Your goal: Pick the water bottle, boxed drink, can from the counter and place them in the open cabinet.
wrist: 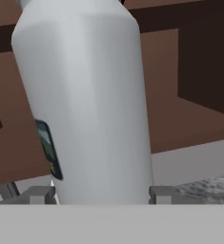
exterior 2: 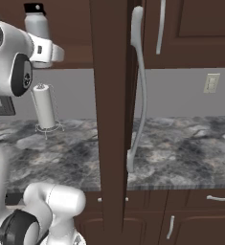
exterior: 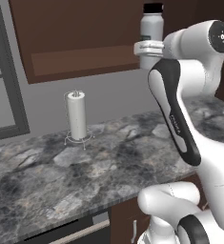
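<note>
Above the grey stone worktop (exterior: pixel 85 162), the hand (exterior: pixel 149 47) pinched the water bottle (exterior: pixel 150 29) high up by the open cabinet (exterior: pixel 80 57), and it could bump the shelf edge and tip.

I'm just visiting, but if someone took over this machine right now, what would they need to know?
Gripper: shut on the bottle, raised at the cabinet opening, above the counter.
Bottle: upright in the grip, body between the fingers, black cap on top; whether it rests on the cabinet shelf can't be told.
Done: bottle lifted off the counter.
Left: set the bottle on the shelf and let go; then the boxed drink and the can.
A paper towel roll stands on the counter.
</note>
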You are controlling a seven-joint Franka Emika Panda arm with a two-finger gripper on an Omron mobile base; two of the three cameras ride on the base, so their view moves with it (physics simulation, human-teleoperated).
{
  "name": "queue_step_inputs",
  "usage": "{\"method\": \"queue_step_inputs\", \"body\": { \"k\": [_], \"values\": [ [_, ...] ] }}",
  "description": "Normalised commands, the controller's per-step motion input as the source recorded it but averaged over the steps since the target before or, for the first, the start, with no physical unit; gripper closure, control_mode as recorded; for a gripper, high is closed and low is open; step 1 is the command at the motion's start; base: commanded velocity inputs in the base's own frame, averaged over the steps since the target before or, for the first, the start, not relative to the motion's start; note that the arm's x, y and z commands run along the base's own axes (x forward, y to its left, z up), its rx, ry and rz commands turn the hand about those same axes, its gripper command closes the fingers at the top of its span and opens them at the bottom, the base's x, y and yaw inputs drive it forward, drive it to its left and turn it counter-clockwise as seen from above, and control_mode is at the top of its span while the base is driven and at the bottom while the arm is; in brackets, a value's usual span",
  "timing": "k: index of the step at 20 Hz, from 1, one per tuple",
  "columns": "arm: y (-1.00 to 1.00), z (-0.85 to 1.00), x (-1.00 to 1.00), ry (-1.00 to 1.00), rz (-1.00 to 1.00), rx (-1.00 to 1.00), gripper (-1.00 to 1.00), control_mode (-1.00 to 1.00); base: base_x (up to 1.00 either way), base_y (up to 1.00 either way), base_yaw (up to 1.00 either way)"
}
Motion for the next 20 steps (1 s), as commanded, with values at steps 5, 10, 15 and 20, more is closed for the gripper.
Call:
{"method": "queue_step_inputs", "body": {
  "k": [5,10,15,20],
  "values": [
    [0.05,0.0,0.41,0.0,0.0,0.0,1.0,-1.0,0.0,0.0,0.0],
    [0.04,0.0,0.63,0.0,0.0,0.0,1.0,-1.0,0.0,0.0,0.0],
    [0.0,0.0,0.63,0.0,0.0,0.0,1.0,-1.0,0.0,0.0,0.0],
    [0.0,0.0,0.59,0.0,0.0,0.0,1.0,-1.0,0.0,0.0,0.0]
  ]
}}
